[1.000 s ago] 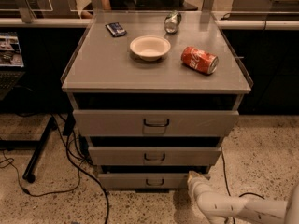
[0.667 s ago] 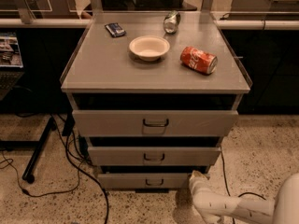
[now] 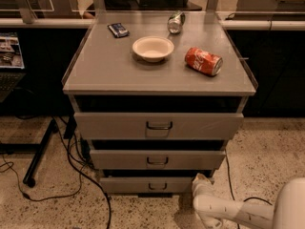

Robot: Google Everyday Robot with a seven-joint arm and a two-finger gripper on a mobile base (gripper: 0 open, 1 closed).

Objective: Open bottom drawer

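The bottom drawer (image 3: 147,184) is the lowest, narrowest grey front of the cabinet, with a small dark loop handle (image 3: 157,187). It stands slightly pulled out, with a dark gap above it. My gripper (image 3: 202,181) is at the drawer's right end, low near the floor, on the white arm (image 3: 238,213) that comes in from the lower right. It sits beside the drawer's right corner, well right of the handle.
Above are the mid-sized drawer (image 3: 157,159) and the tallest drawer (image 3: 158,125). On the cabinet top (image 3: 109,66) lie a white bowl (image 3: 153,48), a red can (image 3: 203,61), a silver can (image 3: 175,22) and a dark packet (image 3: 118,30). Black cables (image 3: 78,171) and a stand leg (image 3: 40,151) lie left.
The view has not changed. My arm has shifted slightly, and the gripper stays by the bottom drawer's right end.
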